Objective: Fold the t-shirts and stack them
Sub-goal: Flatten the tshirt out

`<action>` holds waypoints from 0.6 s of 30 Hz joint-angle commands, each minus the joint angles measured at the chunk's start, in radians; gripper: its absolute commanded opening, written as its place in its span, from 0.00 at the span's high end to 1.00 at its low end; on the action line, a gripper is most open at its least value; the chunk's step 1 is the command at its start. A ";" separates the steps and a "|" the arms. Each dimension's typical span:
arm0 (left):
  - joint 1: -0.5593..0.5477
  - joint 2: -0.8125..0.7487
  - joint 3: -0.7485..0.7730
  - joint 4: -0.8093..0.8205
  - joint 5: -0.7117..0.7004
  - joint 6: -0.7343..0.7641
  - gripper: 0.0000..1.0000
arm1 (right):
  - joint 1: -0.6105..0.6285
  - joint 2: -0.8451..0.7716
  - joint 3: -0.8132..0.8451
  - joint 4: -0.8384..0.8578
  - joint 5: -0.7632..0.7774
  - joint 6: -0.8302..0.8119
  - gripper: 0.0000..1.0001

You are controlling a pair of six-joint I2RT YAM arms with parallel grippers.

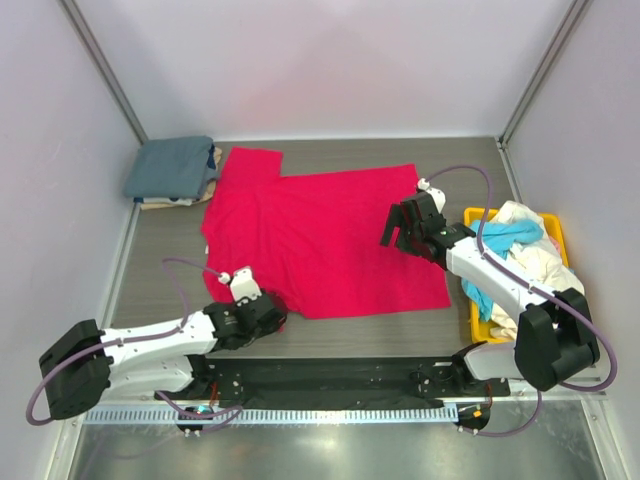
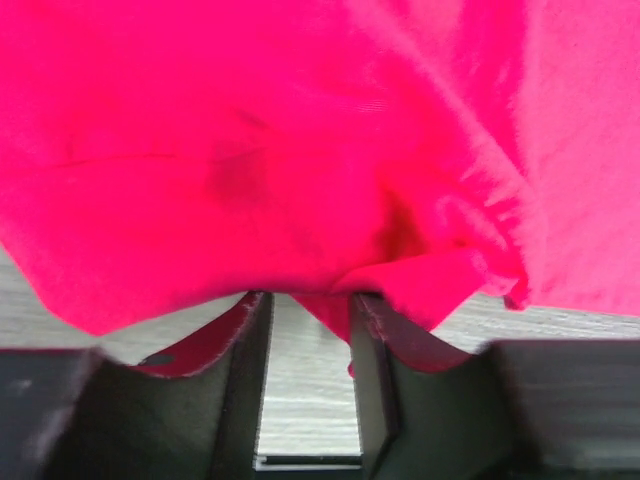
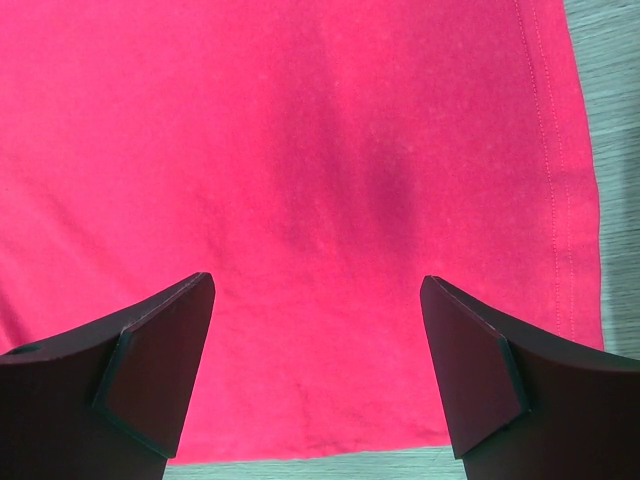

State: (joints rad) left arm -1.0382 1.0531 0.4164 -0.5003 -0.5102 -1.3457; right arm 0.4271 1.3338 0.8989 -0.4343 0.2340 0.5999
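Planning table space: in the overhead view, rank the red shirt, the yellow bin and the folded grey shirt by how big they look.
1. Red shirt, spread flat.
2. Yellow bin, partly hidden, so less certain.
3. Folded grey shirt.

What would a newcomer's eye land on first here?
A bright red-pink t-shirt lies spread across the middle. The left tool sits at its near-left corner, cloth bunched around its fingers, while the right tool hovers open over its right side. A yellow bin of crumpled shirts stands at the right edge.
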 commanded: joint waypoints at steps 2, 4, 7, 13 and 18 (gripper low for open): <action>0.009 0.067 -0.016 0.049 -0.010 0.040 0.67 | -0.002 0.001 0.000 0.028 0.024 -0.012 0.10; 0.010 0.074 -0.010 0.078 -0.027 0.059 0.73 | -0.001 0.001 -0.005 0.032 0.025 -0.015 0.10; 0.020 0.097 -0.007 0.112 -0.039 0.095 0.89 | -0.001 0.001 -0.011 0.034 0.027 -0.018 0.10; 0.030 0.056 0.130 -0.099 -0.027 0.178 1.00 | -0.001 -0.019 -0.014 0.029 0.018 -0.022 0.10; 0.030 -0.094 0.333 -0.462 -0.028 0.191 1.00 | -0.001 -0.096 -0.009 -0.020 0.019 0.006 0.10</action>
State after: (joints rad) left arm -1.0119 1.0519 0.6277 -0.6987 -0.5121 -1.1858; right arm 0.4271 1.3128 0.8871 -0.4442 0.2337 0.5903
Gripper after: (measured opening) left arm 0.007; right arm 0.902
